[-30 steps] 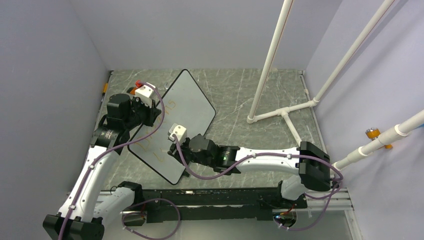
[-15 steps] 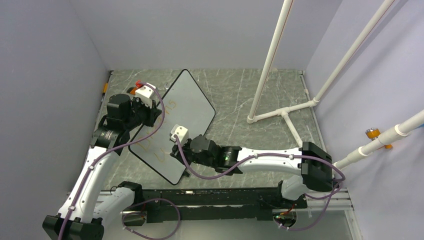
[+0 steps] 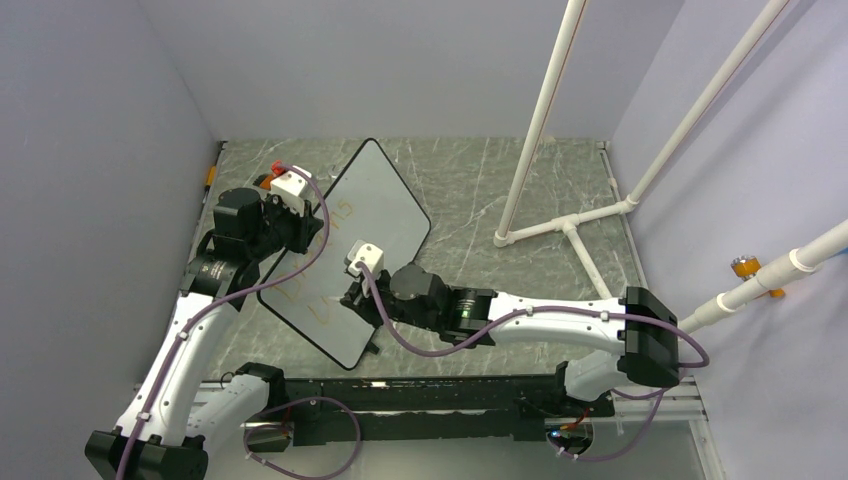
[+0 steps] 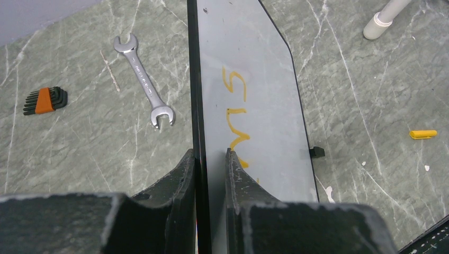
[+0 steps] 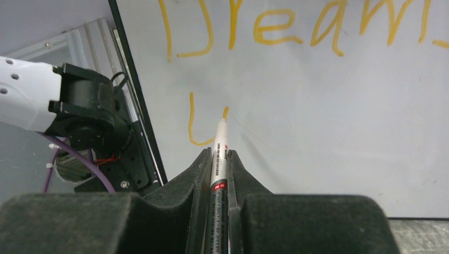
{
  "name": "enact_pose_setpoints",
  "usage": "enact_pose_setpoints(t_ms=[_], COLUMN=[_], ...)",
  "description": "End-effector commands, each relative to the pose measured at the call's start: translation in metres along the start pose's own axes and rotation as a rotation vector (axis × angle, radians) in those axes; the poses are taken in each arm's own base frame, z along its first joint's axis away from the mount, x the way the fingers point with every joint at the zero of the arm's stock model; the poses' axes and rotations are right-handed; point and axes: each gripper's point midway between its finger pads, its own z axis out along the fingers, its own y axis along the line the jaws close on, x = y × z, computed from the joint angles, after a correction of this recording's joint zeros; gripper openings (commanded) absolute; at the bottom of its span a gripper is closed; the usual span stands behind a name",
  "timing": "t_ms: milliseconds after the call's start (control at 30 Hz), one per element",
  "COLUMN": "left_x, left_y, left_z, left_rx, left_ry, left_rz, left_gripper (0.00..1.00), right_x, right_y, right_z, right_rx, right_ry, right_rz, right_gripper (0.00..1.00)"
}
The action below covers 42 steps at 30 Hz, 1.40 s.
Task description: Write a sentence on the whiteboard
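Observation:
The whiteboard [image 3: 385,200] is propped tilted above the table, and my left gripper [image 4: 210,157] is shut on its black left rim [image 4: 192,79]. The left gripper [image 3: 300,228] sits at the board's upper left edge in the top view. My right gripper [image 5: 218,153] is shut on a white marker [image 5: 221,135], whose orange tip touches the board. The sentence [image 5: 286,26] reads "Dream..." in orange on the top line. Below it stands a "U", its right side running up to the tip. My right gripper [image 3: 352,297] is over the board's lower part.
A wrench [image 4: 143,79] and an orange hex key set [image 4: 45,100] lie on the marble table left of the board. A yellow marker cap [image 4: 422,134] lies to its right. A white pipe frame [image 3: 570,225] stands at the back right.
My right arm has shifted a little up and to the right along the board with the marker. The left arm and the board have stayed put.

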Motion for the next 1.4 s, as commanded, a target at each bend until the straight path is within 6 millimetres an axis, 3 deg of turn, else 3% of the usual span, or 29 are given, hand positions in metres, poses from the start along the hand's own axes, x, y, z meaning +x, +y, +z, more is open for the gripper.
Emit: enact_pose_setpoints(t_ms=[0,300,700,967,1367], left_x=[0.055,0.054,0.055,0.054,0.055], left_y=[-0.017,-0.017,-0.017,-0.017,-0.017], left_z=[-0.001,-0.001,-0.001,-0.001,0.0], left_rx=[0.085,0.088,0.087,0.084,0.084], left_ry=[0.194,0.191,0.192,0.192,0.193], left_rz=[0.024,0.024,0.023,0.023,0.022], left_gripper=[0.0,0.0,0.0,0.0,0.0], right_x=[-0.042,-0.051,-0.025,-0.014,-0.03], right_y=[0.006,0.011,0.008,-0.008,-0.015], right_z=[0.005,0.019,0.035,0.033,0.018], right_rx=[-0.018,-0.038,-0.02,0.045,0.075], right_ry=[-0.091,-0.098,-0.039,-0.009,-0.038], right_rz=[-0.012,-0.026,-0.041,-0.057,-0.063], right_gripper=[0.0,0.0,0.0,0.0,0.0])
